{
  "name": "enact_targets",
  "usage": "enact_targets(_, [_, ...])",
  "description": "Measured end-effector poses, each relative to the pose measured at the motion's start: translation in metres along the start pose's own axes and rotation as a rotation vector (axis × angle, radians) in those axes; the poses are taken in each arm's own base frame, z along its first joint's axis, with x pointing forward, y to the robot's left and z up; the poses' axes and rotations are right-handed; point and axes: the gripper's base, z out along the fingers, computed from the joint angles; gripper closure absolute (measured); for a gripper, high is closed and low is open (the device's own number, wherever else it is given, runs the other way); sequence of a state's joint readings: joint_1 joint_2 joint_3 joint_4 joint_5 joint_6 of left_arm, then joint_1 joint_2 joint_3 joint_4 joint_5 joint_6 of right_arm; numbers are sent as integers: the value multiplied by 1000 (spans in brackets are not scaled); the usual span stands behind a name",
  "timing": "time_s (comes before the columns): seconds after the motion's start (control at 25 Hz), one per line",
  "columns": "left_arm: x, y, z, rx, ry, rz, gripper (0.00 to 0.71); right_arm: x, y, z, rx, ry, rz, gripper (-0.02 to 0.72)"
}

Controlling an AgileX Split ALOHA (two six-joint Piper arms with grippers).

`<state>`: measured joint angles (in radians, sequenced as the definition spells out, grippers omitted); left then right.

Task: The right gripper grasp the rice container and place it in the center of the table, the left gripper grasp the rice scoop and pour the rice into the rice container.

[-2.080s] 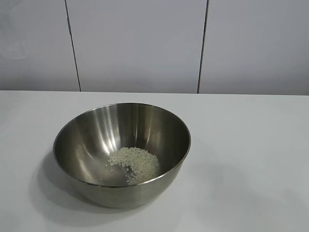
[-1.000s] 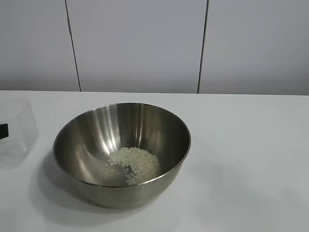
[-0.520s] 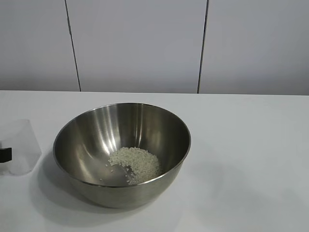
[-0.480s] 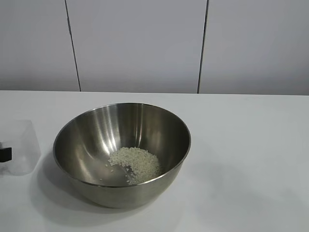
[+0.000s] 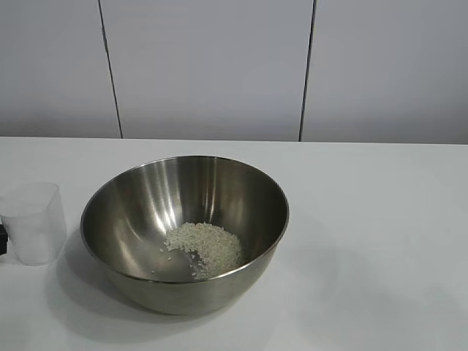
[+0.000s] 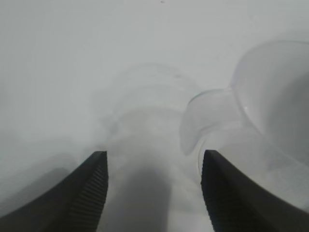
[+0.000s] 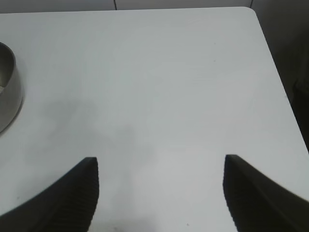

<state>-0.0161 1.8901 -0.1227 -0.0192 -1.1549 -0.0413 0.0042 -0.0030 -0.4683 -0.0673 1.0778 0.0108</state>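
The rice container, a big steel bowl, stands mid-table with a heap of rice inside. Its rim shows in the right wrist view. The rice scoop, a clear plastic cup, stands upright on the table left of the bowl and looks empty. In the left wrist view my left gripper is open. The cup lies off to one side, by one finger, not between the two. A dark sliver of that gripper shows at the exterior view's left edge. My right gripper is open over bare table.
A white panelled wall runs behind the table. The table's corner and edge show in the right wrist view, with a dark drop beyond.
The cup came in tilted from the left, sank and now stands upright on the table. The left gripper's finger has drawn back to the left edge. Bowl and rice have not moved.
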Motion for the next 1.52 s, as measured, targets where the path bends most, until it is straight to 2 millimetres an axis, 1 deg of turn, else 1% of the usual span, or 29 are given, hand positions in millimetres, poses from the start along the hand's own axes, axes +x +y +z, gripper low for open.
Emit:
enact_targets(0.08, [2,6,-7,-67,5,-28,290,0,0,0,0,0,0,209])
enact_targets(0.2, [-4,15,-7,-149,-28,-66,293,0,0,0,0,0,0,209])
enact_targets(0.36, [-23,25,9,-153,-112,-112,338,0,0,0,0,0,0,209])
enact_targets(0.48, [-39,36,21,-128,-182,-167,352,0,0,0,0,0,0,209])
enact_targets(0.6, [-55,55,29,-117,-256,-262,356,0,0,0,0,0,0,209])
enact_targets(0.68, [-68,75,34,-115,-319,-335,357,0,0,0,0,0,0,209])
enact_targets(0.72, [-75,83,37,-100,-343,-343,357,0,0,0,0,0,0,209])
enact_targets(0.84, [-92,110,40,-86,-315,-331,357,0,0,0,0,0,0,209])
enact_targets(0.88, [-96,119,38,-90,-288,-322,357,0,0,0,0,0,0,209])
enact_targets(0.96, [-112,133,31,-104,-277,-301,357,0,0,0,0,0,0,209])
enact_targets(1.0, [-123,137,26,-108,-285,-284,358,0,0,0,0,0,0,209])
enact_targets(1.08, [-146,141,14,-106,-319,-274,358,0,0,0,0,0,0,209])
enact_targets(1.12, [-161,139,5,-94,-349,-261,358,0,0,0,0,0,0,209])
enact_targets(1.2, [-186,131,-14,-53,-398,-246,358,0,0,0,0,0,0,209])
enact_targets(1.28, [-205,121,-34,-12,-426,-212,358,0,0,0,0,0,0,209])
enact_targets(1.4, [-226,100,-69,21,-461,-159,358,0,0,0,0,0,0,209])
enact_targets(1.52, [-241,83,-107,-19,-525,-127,358,0,0,0,0,0,0,209])
